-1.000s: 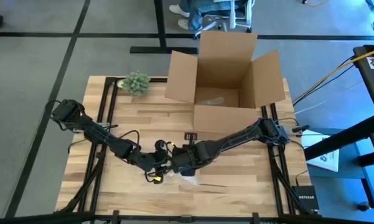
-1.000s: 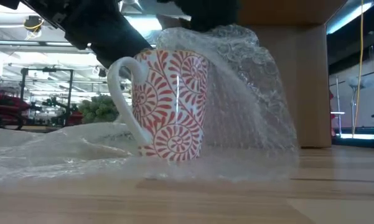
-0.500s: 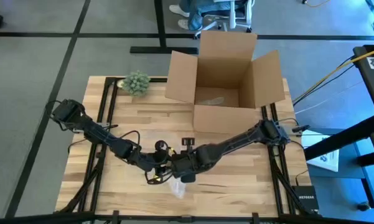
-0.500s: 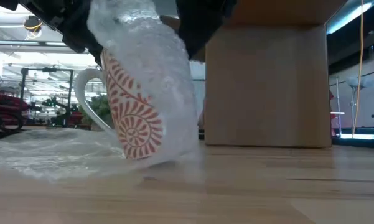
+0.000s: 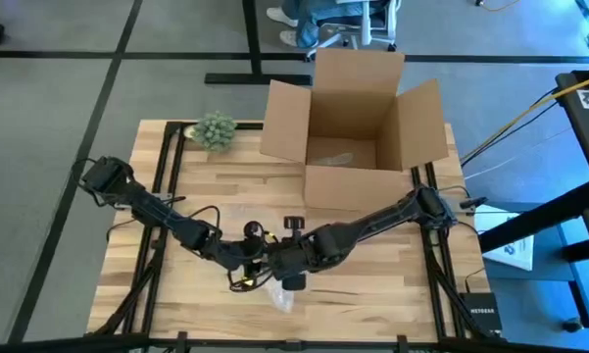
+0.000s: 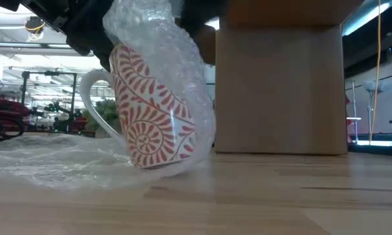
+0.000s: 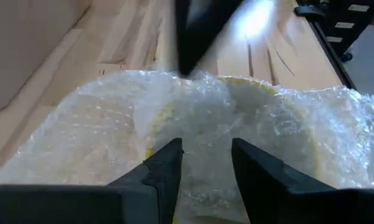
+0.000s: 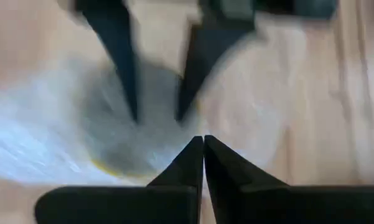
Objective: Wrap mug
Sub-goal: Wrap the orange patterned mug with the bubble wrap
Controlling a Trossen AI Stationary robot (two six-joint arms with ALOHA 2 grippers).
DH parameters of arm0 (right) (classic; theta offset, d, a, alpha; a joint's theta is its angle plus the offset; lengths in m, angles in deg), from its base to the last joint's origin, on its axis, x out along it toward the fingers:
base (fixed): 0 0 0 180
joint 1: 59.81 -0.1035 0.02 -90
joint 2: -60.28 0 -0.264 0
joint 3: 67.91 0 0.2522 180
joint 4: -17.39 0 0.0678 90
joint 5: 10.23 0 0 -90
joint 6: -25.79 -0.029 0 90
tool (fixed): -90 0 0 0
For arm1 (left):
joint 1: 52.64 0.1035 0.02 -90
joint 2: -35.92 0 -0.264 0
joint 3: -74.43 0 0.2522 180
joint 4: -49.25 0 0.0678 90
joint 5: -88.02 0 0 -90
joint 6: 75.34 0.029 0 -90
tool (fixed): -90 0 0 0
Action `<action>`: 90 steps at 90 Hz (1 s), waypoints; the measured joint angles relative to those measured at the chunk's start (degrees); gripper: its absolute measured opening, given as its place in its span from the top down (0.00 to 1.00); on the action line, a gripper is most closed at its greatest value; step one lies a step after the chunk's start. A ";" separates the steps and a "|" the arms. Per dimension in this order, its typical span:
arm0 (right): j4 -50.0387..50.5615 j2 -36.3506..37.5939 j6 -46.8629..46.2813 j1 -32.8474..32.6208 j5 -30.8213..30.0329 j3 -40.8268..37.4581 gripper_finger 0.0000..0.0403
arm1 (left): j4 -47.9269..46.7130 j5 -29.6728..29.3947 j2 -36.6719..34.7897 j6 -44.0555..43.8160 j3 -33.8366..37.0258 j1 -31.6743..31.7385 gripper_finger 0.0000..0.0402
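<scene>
Mug (image 6: pixel 150 111) sits at the near middle of the surface (image 5: pixel 372 284), tilted, its top leaning toward the left of the low view, handle on that side, base edge touching the wood. Bubble wrap (image 6: pixel 160 46) is draped over its top and down the side away from the handle, with more of the sheet spread flat on the surface to the handle side. Both arms meet right over it. Left gripper (image 7: pixel 205 163) has its jaws spread a little, straddling the wrap-covered rim just ahead of them. Right gripper (image 8: pixel 203 146) shows jaws pressed together, tips pointing down at the mug's mouth; whether a fold of wrap is caught between them I cannot tell. The mug's long axis runs up toward the left jaws, so the left arm is clearly nearer. My read: wrapping is partway, the handle side bare. Open cardboard box (image 5: pixel 358 127) stands on the far side.
</scene>
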 joint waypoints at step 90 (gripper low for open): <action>0.14 -4.57 -0.56 0.07 5.46 -0.99 1.00 | 1.01 0.35 -0.04 0.26 -0.11 -0.17 0.69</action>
